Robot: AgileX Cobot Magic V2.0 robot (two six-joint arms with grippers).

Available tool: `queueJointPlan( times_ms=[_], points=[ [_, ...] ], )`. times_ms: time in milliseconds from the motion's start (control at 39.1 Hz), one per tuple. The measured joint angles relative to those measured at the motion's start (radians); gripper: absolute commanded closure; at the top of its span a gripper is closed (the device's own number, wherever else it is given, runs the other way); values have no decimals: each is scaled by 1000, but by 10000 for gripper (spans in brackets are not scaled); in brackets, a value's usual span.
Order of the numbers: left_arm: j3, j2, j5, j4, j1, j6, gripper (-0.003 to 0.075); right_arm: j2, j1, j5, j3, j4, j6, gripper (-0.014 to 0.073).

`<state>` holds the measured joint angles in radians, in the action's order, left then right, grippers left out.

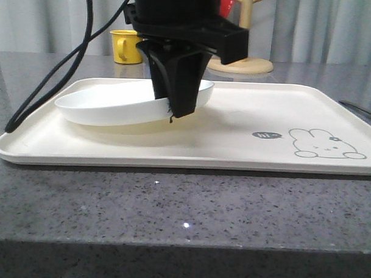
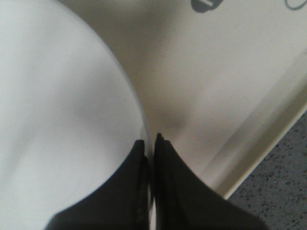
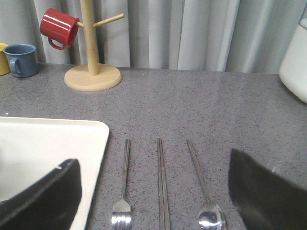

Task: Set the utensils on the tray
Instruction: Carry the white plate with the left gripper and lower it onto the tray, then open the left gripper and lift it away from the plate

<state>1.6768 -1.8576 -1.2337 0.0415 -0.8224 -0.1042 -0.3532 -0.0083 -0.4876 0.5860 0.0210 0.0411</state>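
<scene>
The large flat cream rectangular tray (image 1: 235, 116) with rounded corners lies on the speckled dark grey stone desk (image 1: 171, 199), its grey rabbit drawing (image 1: 327, 144) and "hi" bubble (image 1: 267, 135) at one end. At the other end of the tray, a round white plate (image 1: 107, 106) is tilted, its rim lifted where the left hand (image 1: 172, 116) grips it. The left hand's black fingers (image 2: 177, 191) are pressed together on the plate's thin rim, one on each side, as the left wrist view shows up close. A black cable (image 1: 50, 79) trails from that arm past the tray's end.

The shiny silver utensils lie on the desk just beside the tray's short edge, off the tray and parallel to one another: the four-tined fork (image 3: 124, 191) nearest the tray, the pair of long thin chopsticks (image 3: 161, 187) next, then the long-handled round-bowled spoon (image 3: 204, 191) farthest from the tray. The right hand (image 3: 153, 211) sits over them with its black fingers spread wide, touching none of them.

Beyond the tray stand a wooden mug tree (image 3: 91, 72) carrying a red mug (image 3: 57, 28) and, beside it, a blue mug (image 3: 21, 59) and a yellow mug (image 1: 126, 46).
</scene>
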Motion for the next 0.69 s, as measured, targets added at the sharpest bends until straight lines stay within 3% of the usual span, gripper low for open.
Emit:
queueJointPlan(
  times_ms=[179,307,383,639,690],
  points=[
    [-15,-2,-2,-11,9,2,442,0,0,0,0,0,0,-48],
    [5,-2,-4,-18,9,2,420,0,0,0,0,0,0,-48],
    [34,12,-4,-29,9,2,451,0,0,0,0,0,0,-48],
    [63,138,3,-26,51,2,721,0,0,0,0,0,0,-48],
    [49,171,21,-23,84,2,737,0,0,0,0,0,0,-48]
  ],
)
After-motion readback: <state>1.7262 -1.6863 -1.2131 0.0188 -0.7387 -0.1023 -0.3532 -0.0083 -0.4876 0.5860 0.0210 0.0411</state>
